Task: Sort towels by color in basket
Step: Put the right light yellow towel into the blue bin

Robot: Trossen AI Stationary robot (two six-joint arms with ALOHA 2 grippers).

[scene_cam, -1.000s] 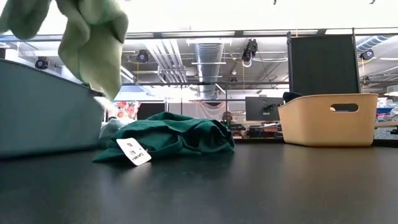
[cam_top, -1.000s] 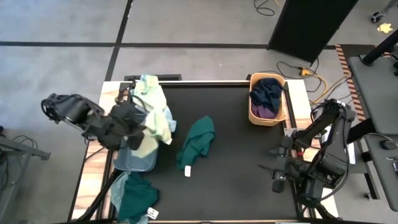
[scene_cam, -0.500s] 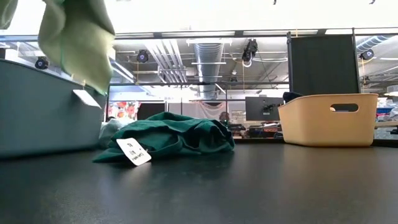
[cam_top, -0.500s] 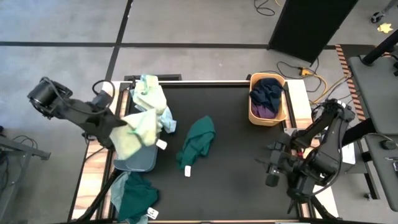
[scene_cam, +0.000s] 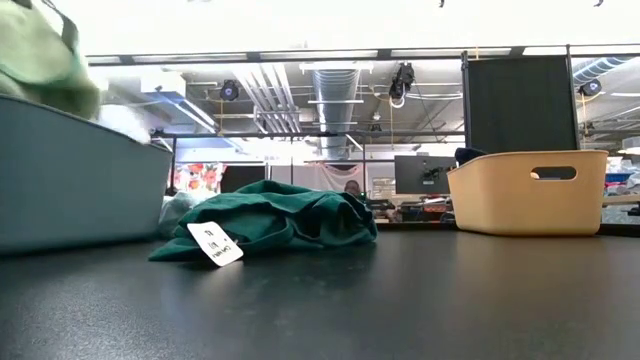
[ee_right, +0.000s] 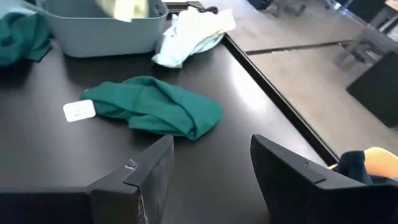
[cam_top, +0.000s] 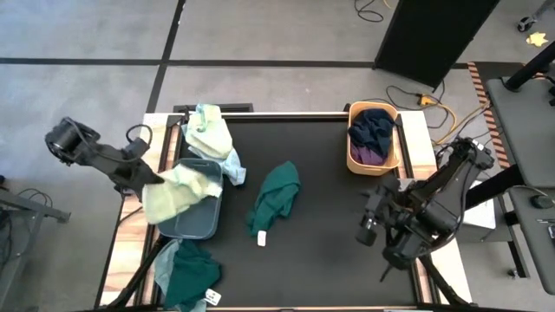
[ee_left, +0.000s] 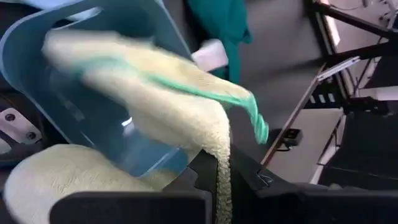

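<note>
My left gripper (cam_top: 147, 180) is at the table's left edge, shut on a pale yellow-green towel (cam_top: 179, 191). The towel spreads over the blue-grey basket (cam_top: 198, 224). A dark teal towel (cam_top: 276, 198) with a white tag (cam_top: 261, 238) lies on the mat's middle. Another teal towel (cam_top: 186, 273) lies near the front left corner. Pale mint and yellow towels (cam_top: 212, 139) are heaped at the far left. My right gripper (ee_right: 211, 174) hovers open over the mat's right side, with nothing between its fingers. My left gripper pinches a bunched edge of the pale yellow-green towel (ee_left: 221, 163) between its two fingers, coming from the table's left side and slanting down. From the fingers the towel runs out over the basket's rim (ee_left: 169, 37) and sags into the basket; one layer or several, I cannot tell.
A tan basket (cam_top: 357, 160) at the far right holds navy and purple cloths (cam_top: 373, 132). Bare black mat lies between the middle teal towel and the right arm. Wooden strips edge the table's left and right sides.
My left gripper has drawn back toward the table's left edge and sunk, rolling a little. The pale yellow-green towel, hanging high beside the basket a second ago, has come down and now lies spread over the basket. My right gripper has drifted slightly toward the table's middle.
</note>
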